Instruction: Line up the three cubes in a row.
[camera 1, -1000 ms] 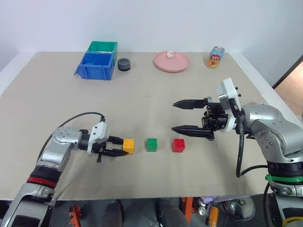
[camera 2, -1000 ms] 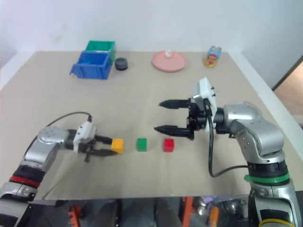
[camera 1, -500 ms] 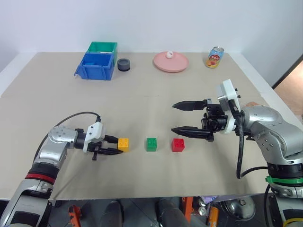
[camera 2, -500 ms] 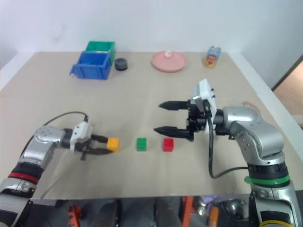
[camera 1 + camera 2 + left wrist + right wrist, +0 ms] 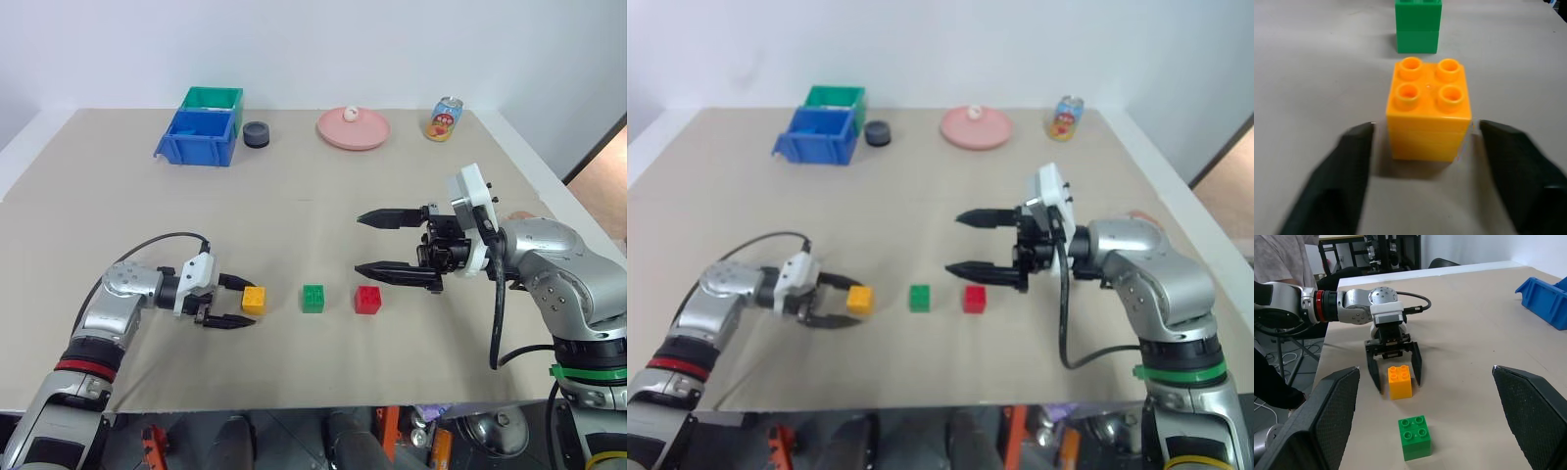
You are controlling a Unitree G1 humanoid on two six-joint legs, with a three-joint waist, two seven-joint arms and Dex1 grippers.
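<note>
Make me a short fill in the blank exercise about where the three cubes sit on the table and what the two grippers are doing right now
1. The three cubes sit in a row: yellow-orange cube, ____ cube in the middle, red cube.
2. The left gripper has its fingers ____ on either side of the yellow-orange cube.
3. The right gripper hovers open nearest the ____ cube.
4. The pink plate stands between the black cup and the ____.

Missing words: green; open; red; can

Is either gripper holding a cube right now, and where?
Nothing is held. The left gripper stands open around the yellow cube, fingers apart from it; the right gripper is open.
</note>
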